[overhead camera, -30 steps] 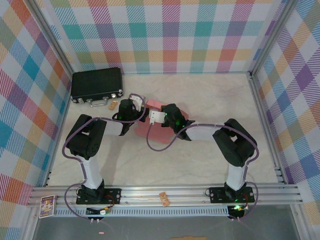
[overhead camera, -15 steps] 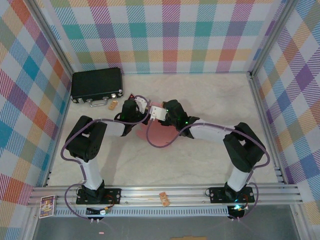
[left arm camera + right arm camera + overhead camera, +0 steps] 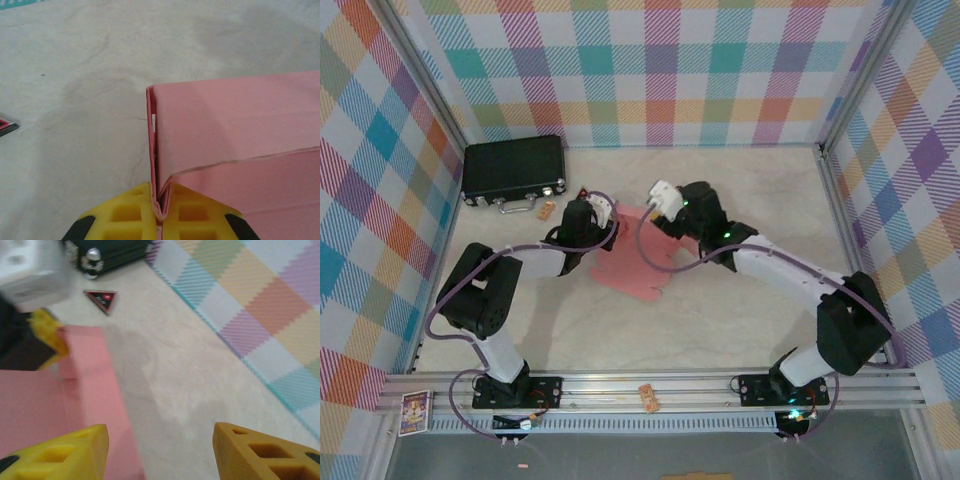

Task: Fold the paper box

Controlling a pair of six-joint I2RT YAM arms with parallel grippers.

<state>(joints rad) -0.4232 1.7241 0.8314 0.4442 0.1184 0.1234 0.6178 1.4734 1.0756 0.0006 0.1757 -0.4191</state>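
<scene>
The paper box (image 3: 630,265) is a salmon-pink card sheet lying partly folded on the table between both arms. My left gripper (image 3: 605,222) is at its left edge, shut on a doubled fold of the card; the left wrist view shows the pink card (image 3: 235,130) pinched between the yellow fingers (image 3: 130,215). My right gripper (image 3: 662,203) hovers over the sheet's far edge, open, with nothing between its fingers. In the right wrist view the pink card (image 3: 95,390) lies under the left yellow finger (image 3: 65,452), and bare table shows in the gap.
A black hard case (image 3: 513,170) with metal latches sits at the back left. A small red and black triangular piece (image 3: 101,299) lies on the table near it. A small wooden block (image 3: 546,209) lies beside the case. Checked walls enclose the table.
My right arm has swung its elbow out to the right and its gripper has lifted off the card's middle to the far edge. The left gripper has held its place on the fold.
</scene>
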